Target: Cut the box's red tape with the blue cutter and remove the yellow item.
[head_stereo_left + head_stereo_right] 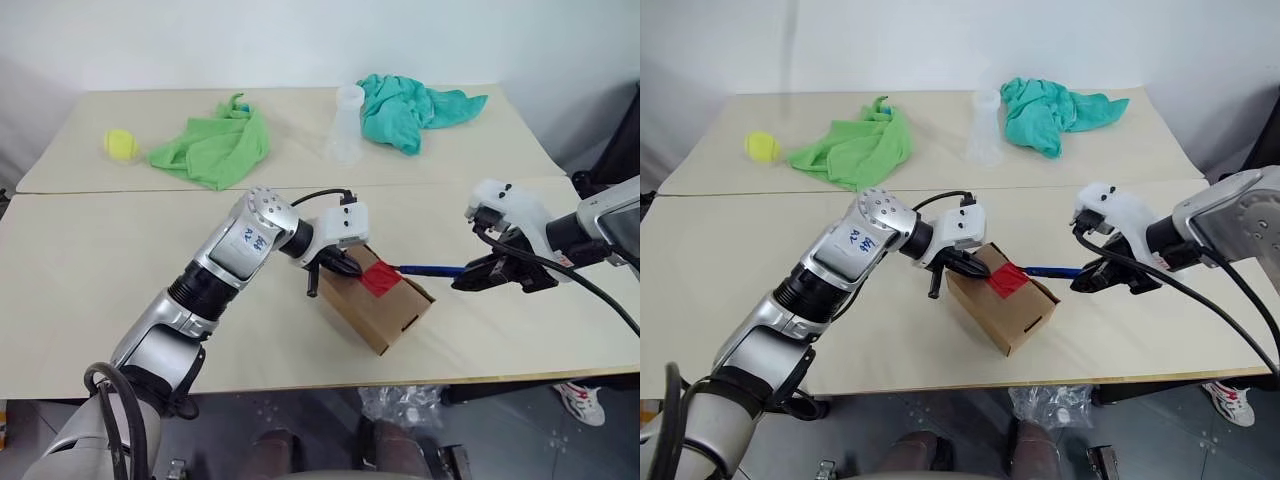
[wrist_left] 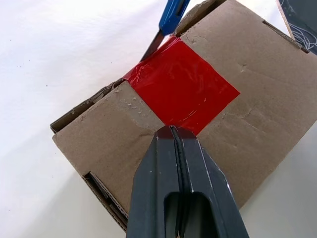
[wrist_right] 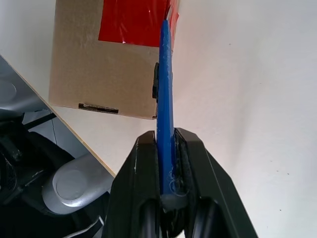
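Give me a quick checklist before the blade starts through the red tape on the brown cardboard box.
1. Slim blue cutter clamped in the right gripper: ok.
2. Blade tip at the edge of the square red tape patch: ok.
3. Left gripper shut, tips pressing down on the brown cardboard box at the tape's near corner: ok.
4. Left fingertips out of the blade's path: cannot tell.
5. Tape uncut: ok.
6. Yellow item inside: cannot tell, flaps closed.

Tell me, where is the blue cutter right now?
The blue cutter is clamped in the right tool, on the robot's right of the box, with its tip at the edge of the red tape.
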You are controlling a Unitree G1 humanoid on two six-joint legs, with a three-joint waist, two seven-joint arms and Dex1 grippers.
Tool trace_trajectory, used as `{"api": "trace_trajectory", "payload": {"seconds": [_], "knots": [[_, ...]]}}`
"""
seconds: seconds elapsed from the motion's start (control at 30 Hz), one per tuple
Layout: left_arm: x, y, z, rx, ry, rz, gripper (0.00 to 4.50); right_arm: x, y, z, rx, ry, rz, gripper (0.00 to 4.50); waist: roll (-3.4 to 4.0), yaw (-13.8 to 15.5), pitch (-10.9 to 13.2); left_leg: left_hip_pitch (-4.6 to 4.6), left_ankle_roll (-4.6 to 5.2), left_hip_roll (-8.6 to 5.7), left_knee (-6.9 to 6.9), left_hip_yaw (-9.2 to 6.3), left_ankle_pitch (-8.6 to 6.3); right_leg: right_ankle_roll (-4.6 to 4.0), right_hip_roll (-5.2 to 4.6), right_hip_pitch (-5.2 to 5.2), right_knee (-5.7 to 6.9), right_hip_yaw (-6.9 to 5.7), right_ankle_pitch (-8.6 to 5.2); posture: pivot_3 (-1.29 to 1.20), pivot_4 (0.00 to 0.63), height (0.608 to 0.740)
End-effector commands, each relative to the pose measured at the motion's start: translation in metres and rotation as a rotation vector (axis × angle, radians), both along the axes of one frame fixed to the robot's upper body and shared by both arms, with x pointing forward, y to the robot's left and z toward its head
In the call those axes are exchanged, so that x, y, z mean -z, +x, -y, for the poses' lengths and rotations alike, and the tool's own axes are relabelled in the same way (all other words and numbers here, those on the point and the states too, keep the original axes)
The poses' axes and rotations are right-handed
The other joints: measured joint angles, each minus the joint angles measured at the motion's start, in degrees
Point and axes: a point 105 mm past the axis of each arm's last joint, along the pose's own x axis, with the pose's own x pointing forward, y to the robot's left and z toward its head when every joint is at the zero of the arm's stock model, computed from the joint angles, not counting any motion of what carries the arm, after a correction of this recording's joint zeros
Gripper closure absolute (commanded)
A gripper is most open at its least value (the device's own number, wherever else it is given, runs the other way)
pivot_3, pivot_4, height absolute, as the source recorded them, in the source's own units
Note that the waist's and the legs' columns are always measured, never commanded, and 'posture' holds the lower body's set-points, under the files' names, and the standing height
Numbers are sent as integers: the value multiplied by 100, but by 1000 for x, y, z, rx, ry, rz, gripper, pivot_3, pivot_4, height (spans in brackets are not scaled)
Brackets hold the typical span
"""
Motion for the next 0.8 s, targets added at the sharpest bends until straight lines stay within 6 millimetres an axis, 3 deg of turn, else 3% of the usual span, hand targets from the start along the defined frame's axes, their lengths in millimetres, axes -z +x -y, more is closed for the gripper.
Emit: {"api": "trace_trajectory", "payload": {"seconds": [0.03, 0.47, 0.8], "knots": [[47, 1, -27, -109, 146, -125, 4500, -19, -4, -2, -16, 25, 62, 4343, 0, -10, 0, 0, 0, 0, 0, 0, 0, -1, 0, 0, 1, 0, -1, 0, 150, 740], [45, 2, -23, -97, 150, -128, 4500, -14, -12, -7, -29, 35, 32, 4343, 0, -15, 0, 0, -2, 3, 0, 0, -1, -4, -2, -2, 3, 1, -2, 0, 150, 740], [47, 1, -24, -90, 154, -134, 4500, -24, 12, -3, 63, 55, 127, 4343, 0, -17, 0, 0, -2, 4, 1, 2, 0, -8, -1, -3, 6, 0, -4, 0, 150, 740]]}}
